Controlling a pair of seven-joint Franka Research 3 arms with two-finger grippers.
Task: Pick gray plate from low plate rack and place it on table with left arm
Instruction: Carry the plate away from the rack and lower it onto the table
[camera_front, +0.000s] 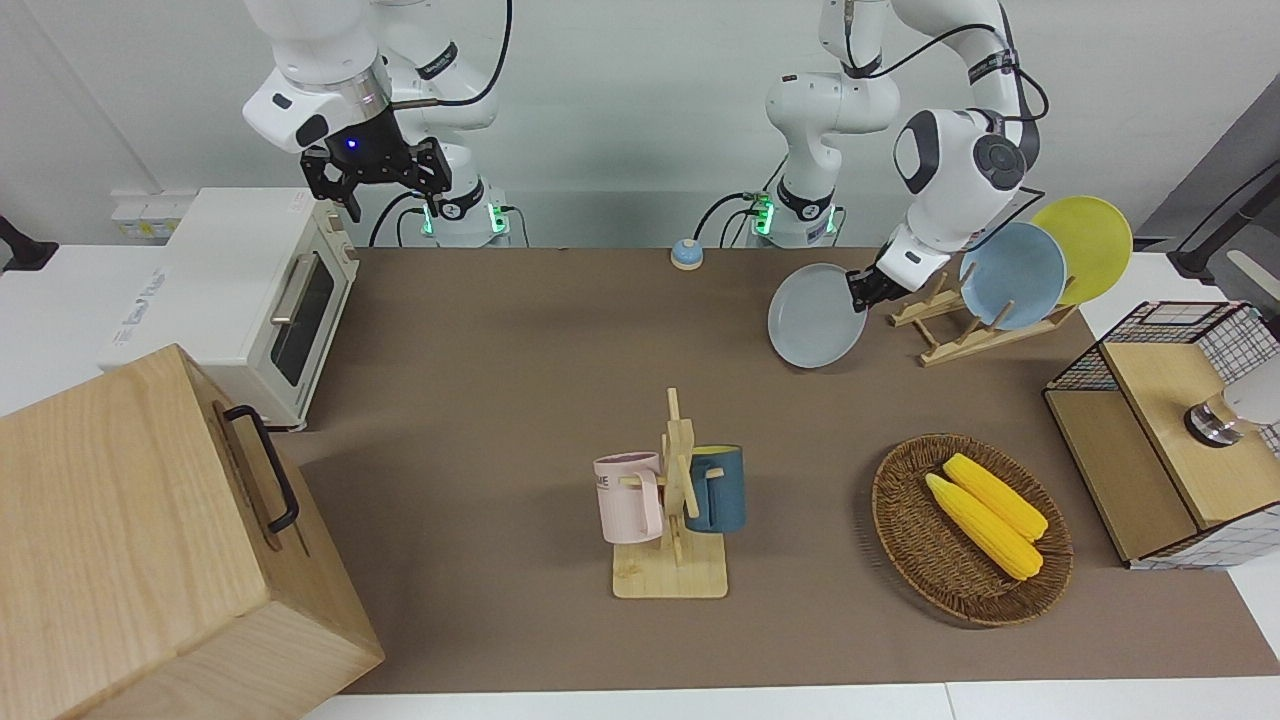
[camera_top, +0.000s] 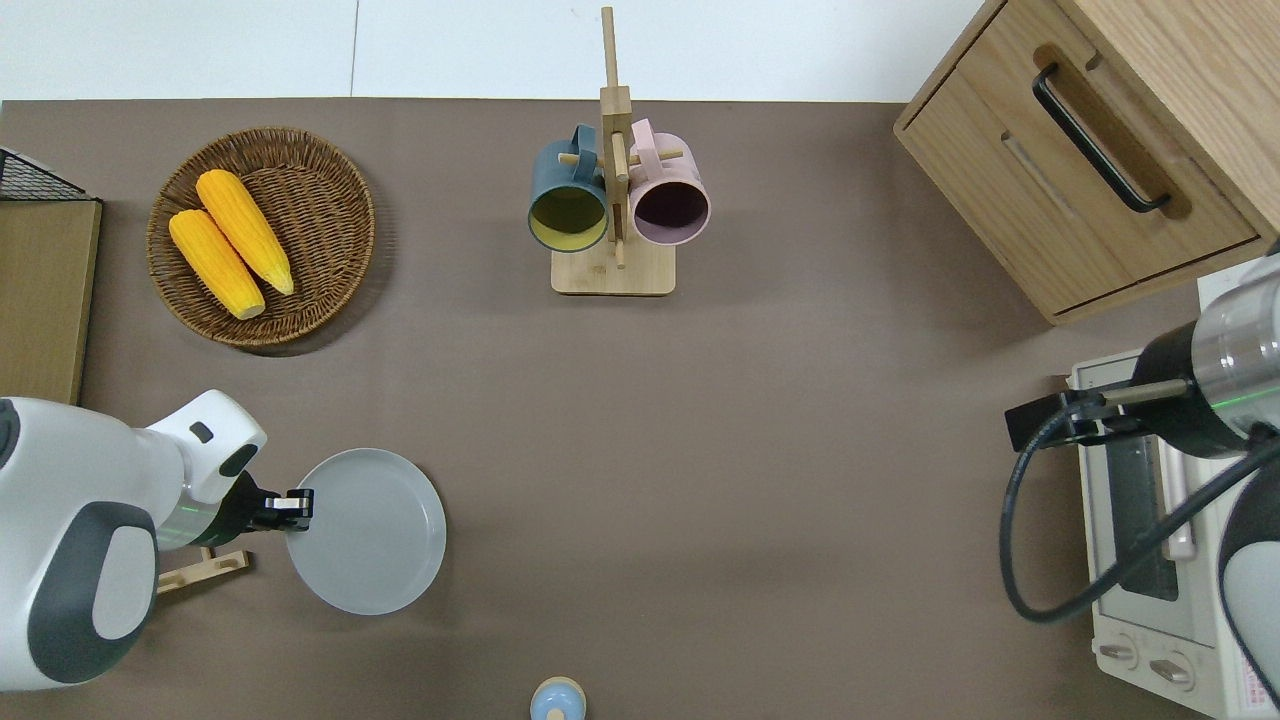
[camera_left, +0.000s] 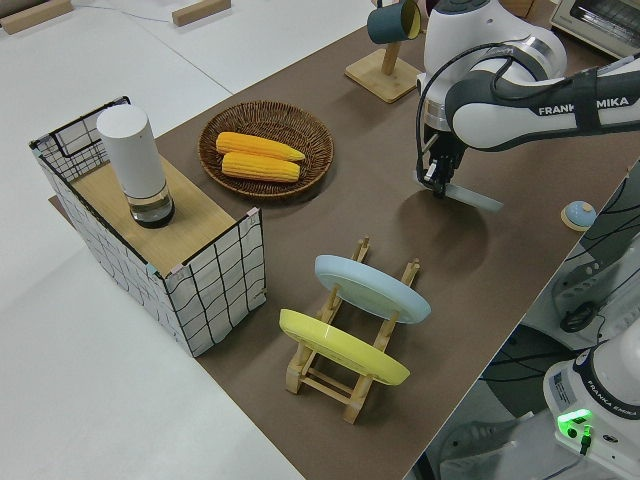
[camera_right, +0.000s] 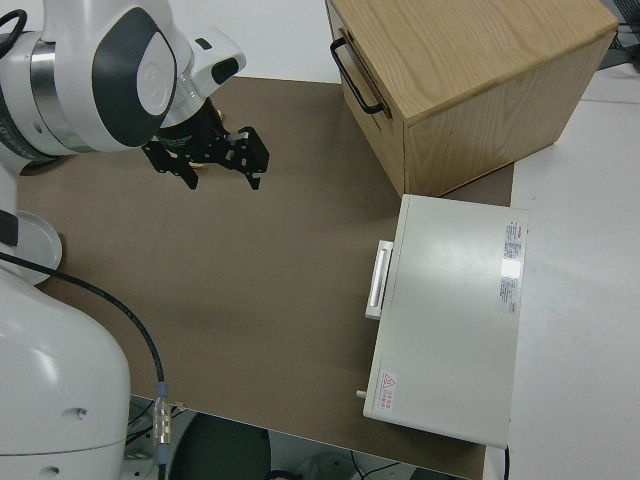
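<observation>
My left gripper (camera_front: 862, 290) is shut on the rim of the gray plate (camera_front: 815, 315) and holds it slightly tilted, low over the brown table (camera_front: 500, 340). In the overhead view the plate (camera_top: 368, 530) hangs over bare mat beside the low plate rack (camera_top: 205, 570), toward the table's middle, with the gripper (camera_top: 295, 505) at its rack-side edge. The left side view shows the plate (camera_left: 470, 197) close above the mat and the rack (camera_left: 350, 390) holding two other plates. My right arm is parked, its gripper (camera_front: 375, 185) open and empty.
A sky-blue plate (camera_front: 1012, 275) and a yellow plate (camera_front: 1085, 250) stand in the rack. A wicker basket (camera_front: 900, 520) of corn, a mug stand (camera_front: 675, 500), a small blue bell (camera_front: 686, 253), a toaster oven (camera_front: 240, 300), a wooden cabinet (camera_front: 150, 540) and a wire crate (camera_front: 1170, 430) stand around.
</observation>
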